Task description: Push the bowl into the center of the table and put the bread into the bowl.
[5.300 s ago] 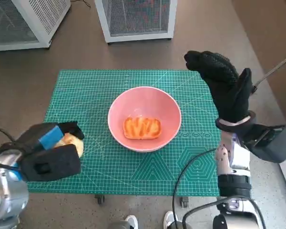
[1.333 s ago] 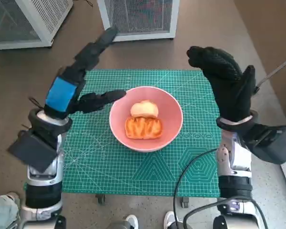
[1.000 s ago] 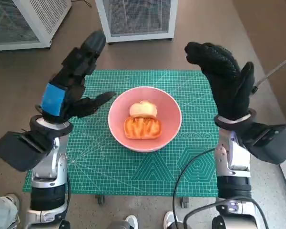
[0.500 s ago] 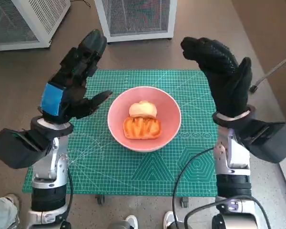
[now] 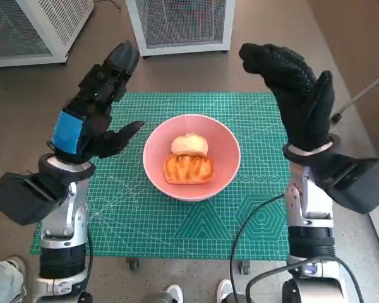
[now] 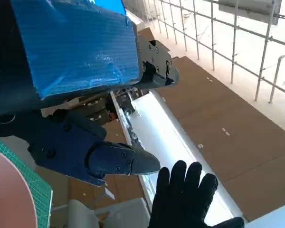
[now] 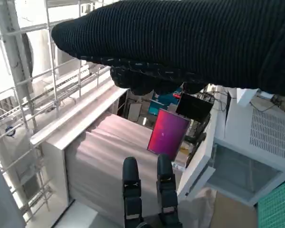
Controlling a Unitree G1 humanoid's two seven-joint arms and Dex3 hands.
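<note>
Overhead, left hand point(image 5: 91, 117) and right hand point(image 5: 297, 95), both spread, empty.

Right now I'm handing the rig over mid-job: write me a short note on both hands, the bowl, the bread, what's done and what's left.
Left hand: raised beside the bowl, fingers spread, holding nothing.
Right hand: raised on the bowl's other side, open, holding nothing.
Pink bowl: sits about mid-way across the green mat, upright, neither hand touching it.
Bread: a pale roll and an orange-glazed piece both lie inside the bowl, touching each other.
Done: bowl looks centred and the bread is in it.
Left: apparently nothing on the table to move; just lower the arms clear of the bowl.
</note>
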